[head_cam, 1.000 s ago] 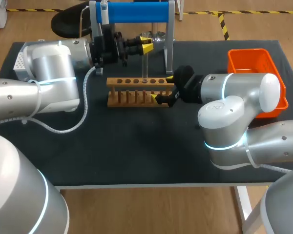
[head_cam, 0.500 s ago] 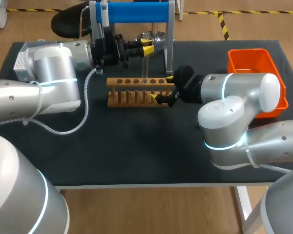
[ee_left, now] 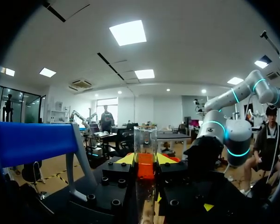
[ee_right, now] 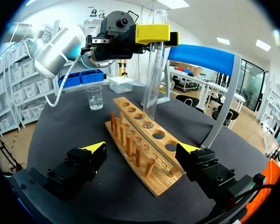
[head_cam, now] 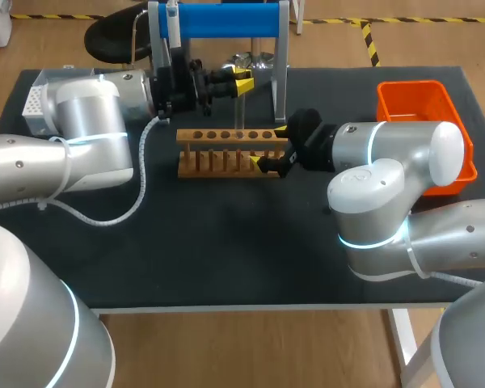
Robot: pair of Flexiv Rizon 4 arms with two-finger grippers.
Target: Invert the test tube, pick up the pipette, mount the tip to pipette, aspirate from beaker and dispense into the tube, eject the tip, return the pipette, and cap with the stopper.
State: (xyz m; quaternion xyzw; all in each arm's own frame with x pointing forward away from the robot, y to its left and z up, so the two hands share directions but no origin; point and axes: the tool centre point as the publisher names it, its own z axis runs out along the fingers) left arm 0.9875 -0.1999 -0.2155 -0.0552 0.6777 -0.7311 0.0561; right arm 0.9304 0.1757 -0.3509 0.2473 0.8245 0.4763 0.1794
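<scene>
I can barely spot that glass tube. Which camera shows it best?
The right wrist view: the tube shows almost whole, from the left jaws down to the rack. The head view gives a faint sliver; the left wrist view only its end between the jaws.

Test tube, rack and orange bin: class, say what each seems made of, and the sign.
Test tube: clear glass or plastic, see-through, glossy. Rack: unpainted wood, pale brown with pegs, matt. Orange bin: probably plastic, uniform bright colour, moulded rim.
</scene>
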